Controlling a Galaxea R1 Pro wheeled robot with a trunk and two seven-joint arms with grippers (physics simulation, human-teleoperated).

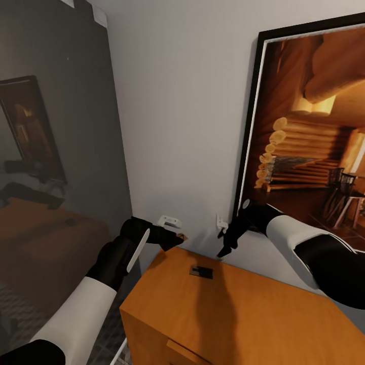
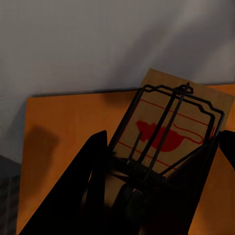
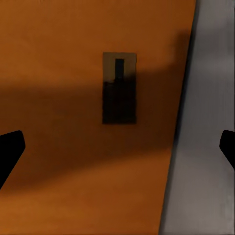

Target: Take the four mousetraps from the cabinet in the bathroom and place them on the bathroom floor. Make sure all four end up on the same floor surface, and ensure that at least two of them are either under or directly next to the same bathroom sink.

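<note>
Head view shows the low cabinet, smooth orange-brown wood with a flat top and a slim bar handle on its front, standing against a plain pale wall. Near the back edge of its top, toward the left corner, lies one mousetrap, a small flat rectangle with a dark metal part. The left pincer hangs just past the cabinet's back left corner and pinches a second mousetrap by its end. In the left wrist view that held mousetrap is a tan wooden board printed with thin red lines and a red mouse figure, crossed by a thin black wire frame and a coiled spring; the black fingers press on it from both sides, above the cabinet top.

The right pincer points down near the cabinet's back edge, just beside the wall, its black fingers spread and holding nothing. In the right wrist view the lying mousetrap rests flat in shadow on the cabinet top, apart from both fingertips.

A black-framed picture of a log cabin interior hangs on the wall above the cabinet. A dark glossy panel stands at the left, and patterned floor tiles show beside the cabinet.
</note>
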